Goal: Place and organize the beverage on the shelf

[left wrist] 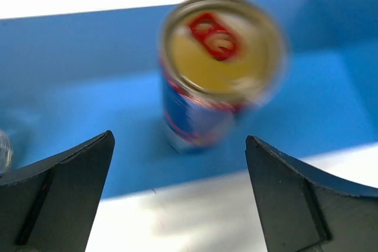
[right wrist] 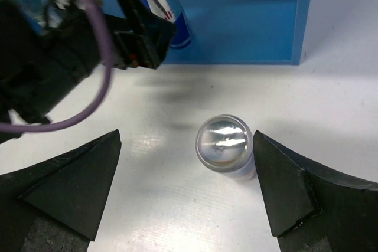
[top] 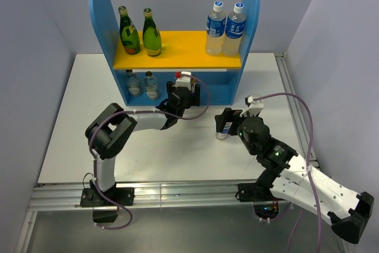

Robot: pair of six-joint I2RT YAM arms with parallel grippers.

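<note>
Standing upright on the shelf's (left wrist: 77, 104) lower level, at 12 o'clock of the left jaws: shelved can (left wrist: 220, 69), pull-tab end up, long axis vertical. Left jaws spread wide, gripping nothing, clear of the can on both sides. Blurred in that view, so no telling whether steady or rocking.

Out on the desk (top: 65, 146), at roughly 5 o'clock of the shelf from above: desk can (right wrist: 225, 144), upside down, base up, long axis vertical. Right jaws released too, flanking the can at 9 and 3 o'clock without touching, nearer on the 3 o'clock side.

Already shelved: green bottles (top: 129, 34) on the upper board (top: 183, 48) at 10 o'clock, short clear bottles (top: 151, 86) under them, tall bottles (top: 235, 28) at 2 o'clock.

Likely trouble, as a guess: slim and tall, so easy to tip. If closed off-centre, could shove the desk can sideways before clamping, skidding or toppling it. If backed out carelessly, could clip the shelved can. Risk also of a knock between arms, or against the shelved can, when carrying the desk can in with the left arm (right wrist: 53, 45) at 10 o'clock of the right jaws.
</note>
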